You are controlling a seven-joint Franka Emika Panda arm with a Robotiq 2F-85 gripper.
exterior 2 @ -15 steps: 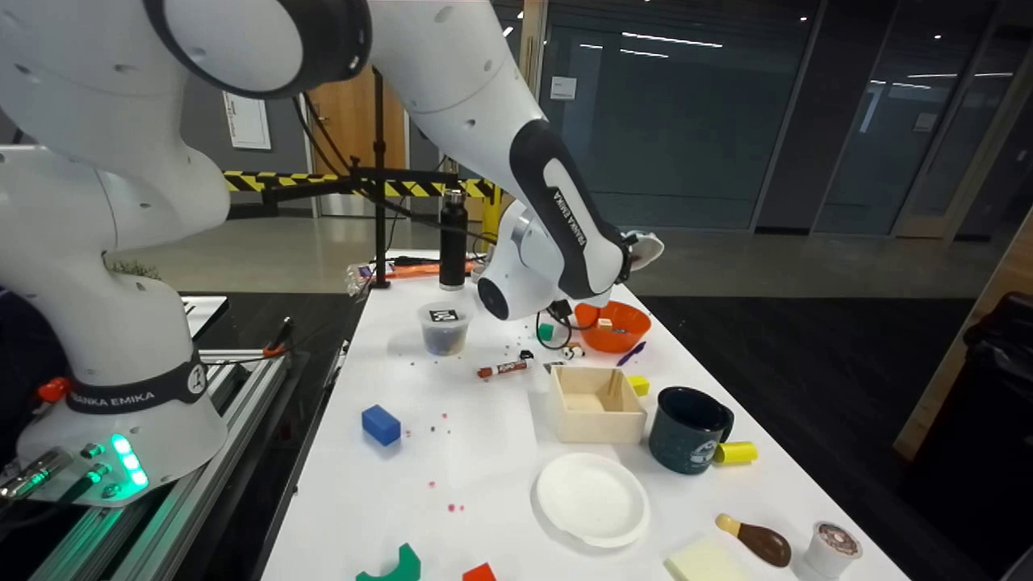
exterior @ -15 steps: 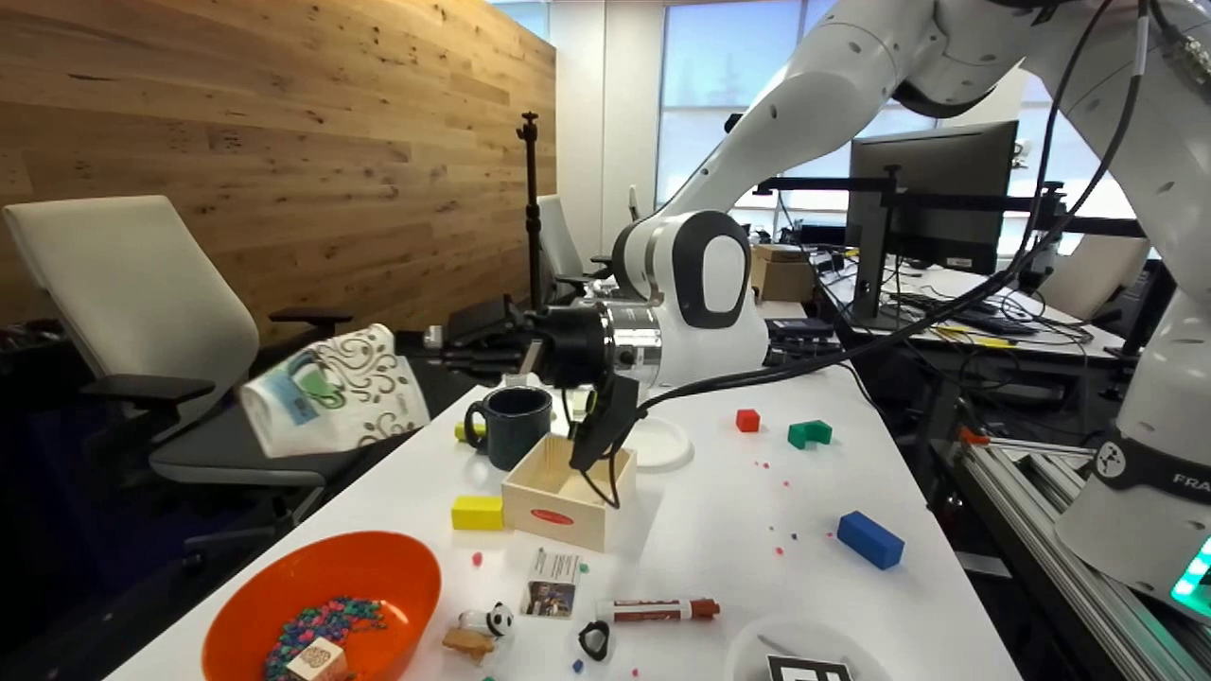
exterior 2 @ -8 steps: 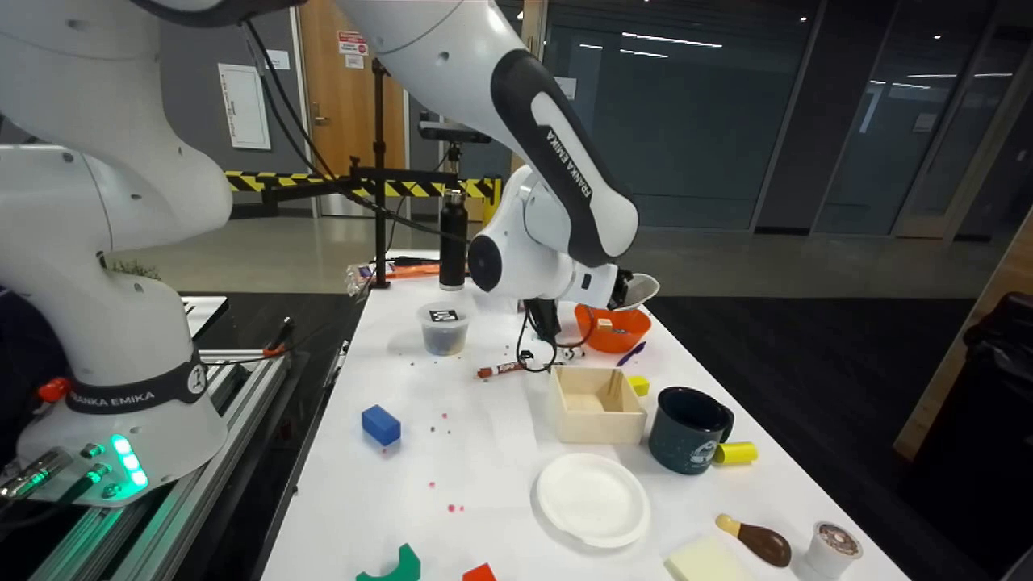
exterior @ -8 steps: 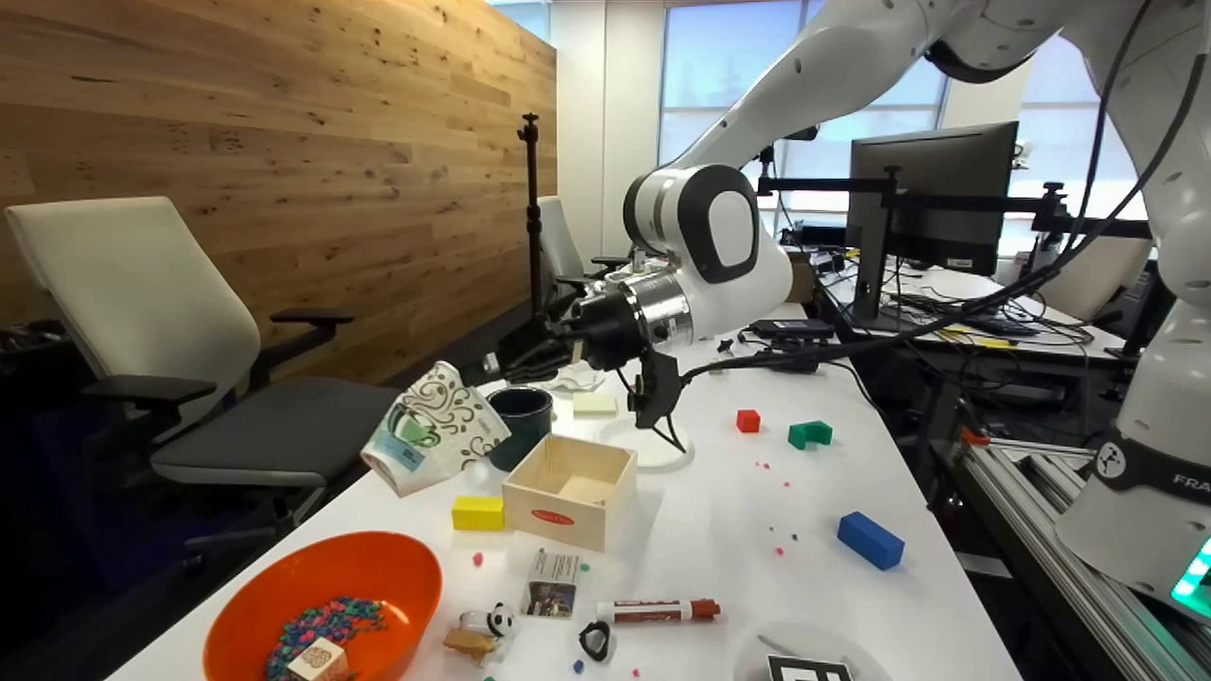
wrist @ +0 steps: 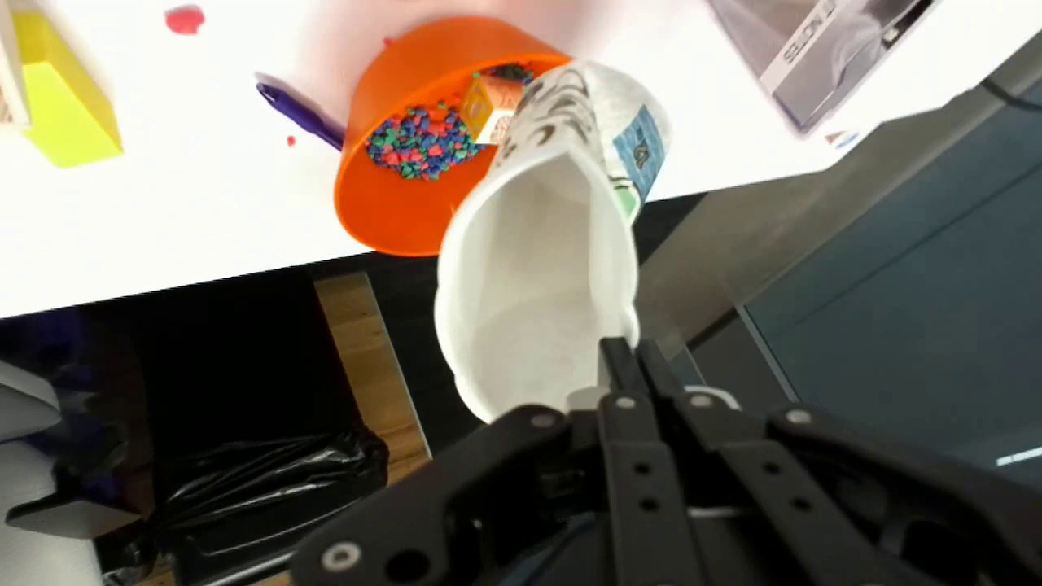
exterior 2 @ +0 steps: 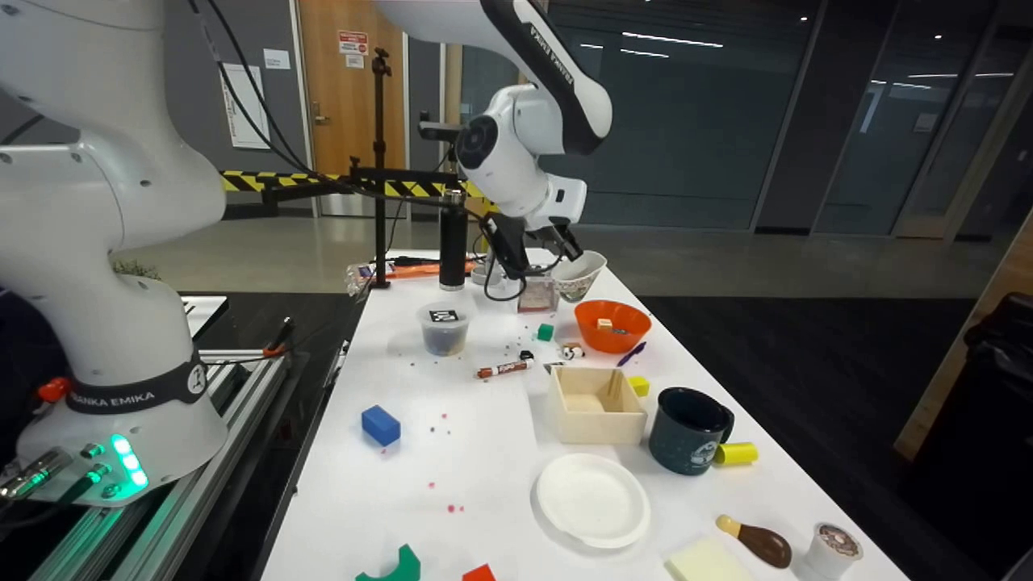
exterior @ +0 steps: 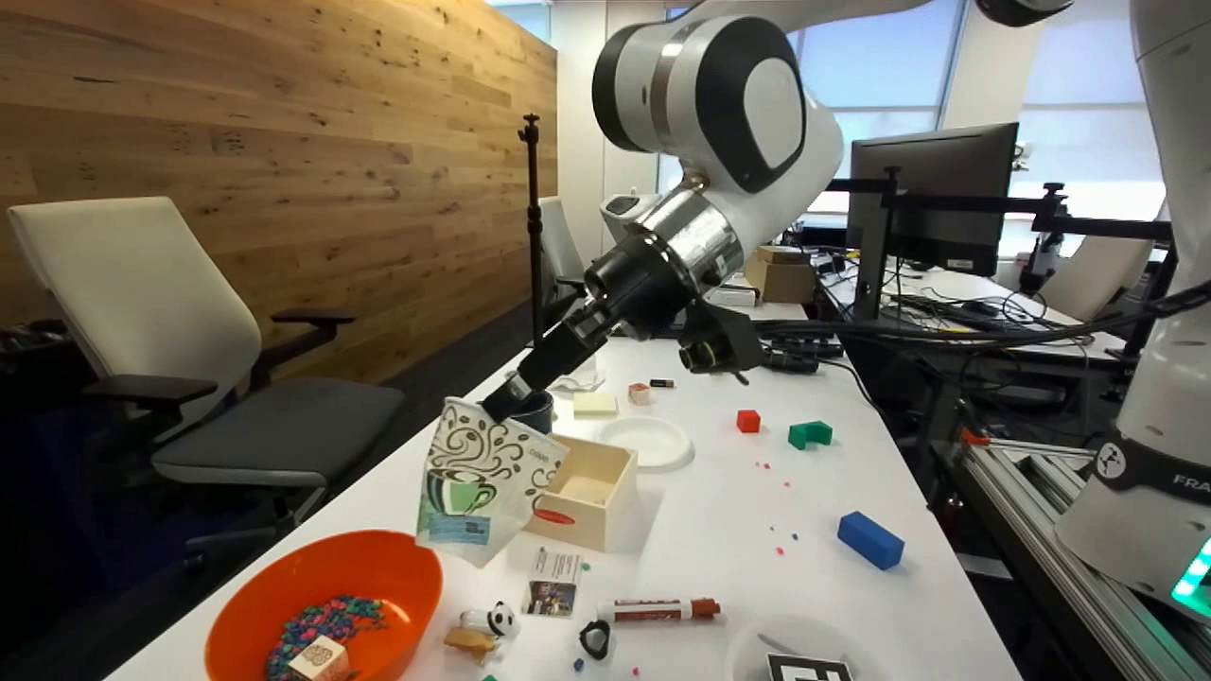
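- The gripper (wrist: 636,348) is narrow, its fingers pinched together on the rim of a cup (exterior: 487,478).
- The cup hangs tilted in the air, base lower than mouth; in the wrist view its base overlaps the right side of the bowl (wrist: 407,220). Its height over the table (exterior: 700,530) I cannot tell.
- Thin paper would likely buckle under a hard squeeze, so a light, even pinch should serve.
- Gripped at one side only, the cup could swing; slow wrist turns look safest.
- Cup: matte paper with brown swirls outside, plain white inside, the mouth squashed into a long oval with a corner.
- Bowl: smooth, round, orange; inside lie grainy mixed-colour bits (wrist: 423,142) and a wooden cube (exterior: 322,659).
- In an exterior view, far and right of the bowl, stands a square-cornered box (exterior: 605,492) of pale bare wood, partly behind the cup.
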